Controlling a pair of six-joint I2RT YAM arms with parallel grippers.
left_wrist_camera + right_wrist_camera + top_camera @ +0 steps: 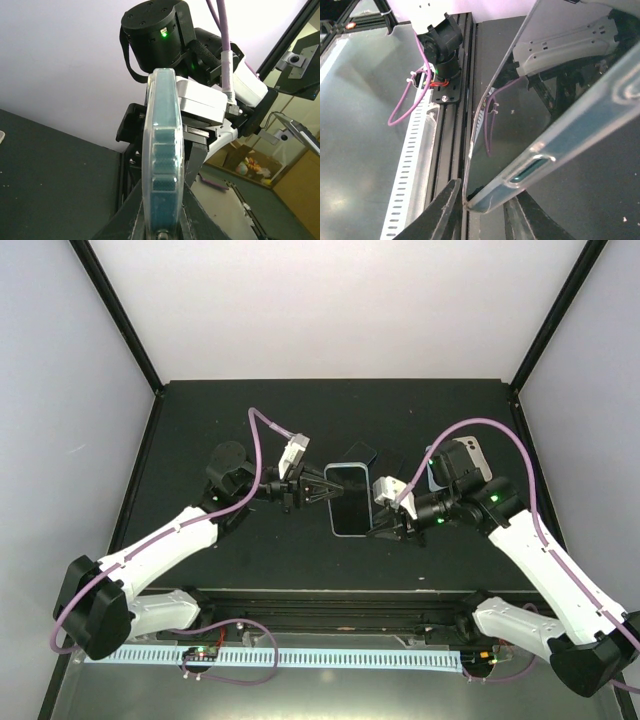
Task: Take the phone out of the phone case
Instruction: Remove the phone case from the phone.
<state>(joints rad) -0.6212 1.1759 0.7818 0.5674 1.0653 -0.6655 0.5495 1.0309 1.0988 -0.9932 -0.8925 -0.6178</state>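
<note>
Clear-cased blue phone (348,502), mid-frame, is clamped by your left end effector (331,488) and right end effector (379,519) over the black counter (220,420), white walls (330,300) behind.

The top camera looks down from high at the near side onto the whole table (250,420). Both wrist cameras sit very close to the phone (348,498): the left faces its thin edge, the right looks along its screen. All three views share it
</note>
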